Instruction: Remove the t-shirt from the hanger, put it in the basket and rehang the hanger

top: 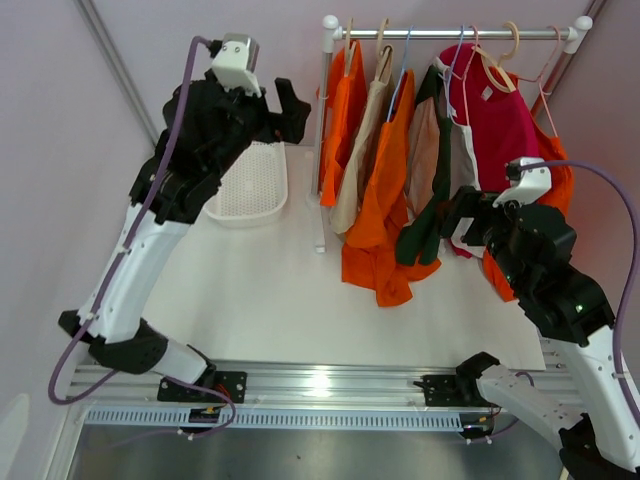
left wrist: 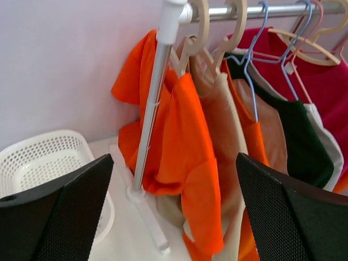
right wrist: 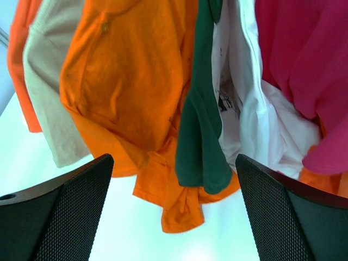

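T-shirts [top: 385,160] on hangers [left wrist: 242,13] along the rail [top: 450,33], from 12 to 2 o'clock of the surface [top: 260,300]; none off yet. Hems of the long orange one [top: 380,260] and the green one [top: 430,215] down at the surface, touching or just above, cannot tell. Open room from 6 to 9 o'clock, bare and wide in front of the rack. Tighter at 3 o'clock, with the wall [top: 610,120] near the rail's end. Near edge at 6 o'clock taken by the arm bases. Basket [top: 245,215] at 10 o'clock, beside the post [top: 322,130] but apart from it.

Counted from above: eight shirts, namely three orange, one beige [top: 368,140], one peach [top: 425,140], one green, one white [top: 462,160], one magenta [top: 505,120]; count unsure through overlap. Seven hangers by their hooks: three cream, two blue, two pink. One basket, one rack, two arms.

Left arm [top: 140,260]: raised high, elbow bent, reaching toward 12 o'clock. Left claw [top: 290,112] up beside the post, at 9 o'clock of the leftmost orange shirt, spread wide, gripping nothing.

Right arm [top: 560,290]: lower, folded, pointing toward 11 o'clock. Right claw [top: 462,222] near the green and white hems, spread wide, nothing between its fingers; brushing cloth or not, cannot tell.
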### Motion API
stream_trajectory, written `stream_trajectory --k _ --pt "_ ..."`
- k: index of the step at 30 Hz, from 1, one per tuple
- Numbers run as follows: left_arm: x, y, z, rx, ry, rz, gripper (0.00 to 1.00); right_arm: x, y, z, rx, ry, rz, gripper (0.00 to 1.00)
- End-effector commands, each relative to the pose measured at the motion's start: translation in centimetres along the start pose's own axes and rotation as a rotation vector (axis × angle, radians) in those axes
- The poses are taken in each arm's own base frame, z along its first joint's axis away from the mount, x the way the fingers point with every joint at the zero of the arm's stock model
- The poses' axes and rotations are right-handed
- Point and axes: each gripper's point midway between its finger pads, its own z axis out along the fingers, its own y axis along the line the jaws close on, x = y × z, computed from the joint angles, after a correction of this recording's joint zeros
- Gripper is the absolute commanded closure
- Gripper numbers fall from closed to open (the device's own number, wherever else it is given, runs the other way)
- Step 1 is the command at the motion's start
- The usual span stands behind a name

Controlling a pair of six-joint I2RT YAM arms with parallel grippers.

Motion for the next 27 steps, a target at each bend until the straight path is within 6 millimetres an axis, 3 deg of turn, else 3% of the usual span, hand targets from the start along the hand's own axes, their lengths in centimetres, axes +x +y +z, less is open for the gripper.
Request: stream_trajectory --k 1,6,14,19,23,24,27 --pt "-3.4 -1.5 1.5 0.055 -0.078 0.019 0.00 -3.7 1.5 0.3 -0.043 -0.092 0.032 0.01" --pt "-3.7 -2.4 4.4 0.078 -0.104 0.023 0.01 -4.1 2.2 1.6 -0.052 -0.093 0.030 0.01" --pt "-2.4 -3.8 9.5 0.116 -0.123 0.026 0.01 -4.4 2.8 3.4 -0.039 -0.089 0.014 0.00" --pt "-1.0 -4.5 12.5 0.139 -0.144 0.037 0.06 -4.7 2.8 3.7 -0.033 -0.096 0.009 0.00" --pt "-1.5 -4.0 14.1 0.103 -0.203 0.029 0.10 -5.0 2.6 3.4 -0.031 -0.106 0.006 0.01" --pt "-0.5 -4.1 14.7 0.103 -0.196 0.038 0.10 -5.1 2.6 3.3 -0.029 -0.110 0.007 0.00" --pt "-1.3 -3.6 15.3 0.057 -0.258 0.033 0.12 -5.1 2.4 3.1 -0.025 -0.114 0.004 0.00"
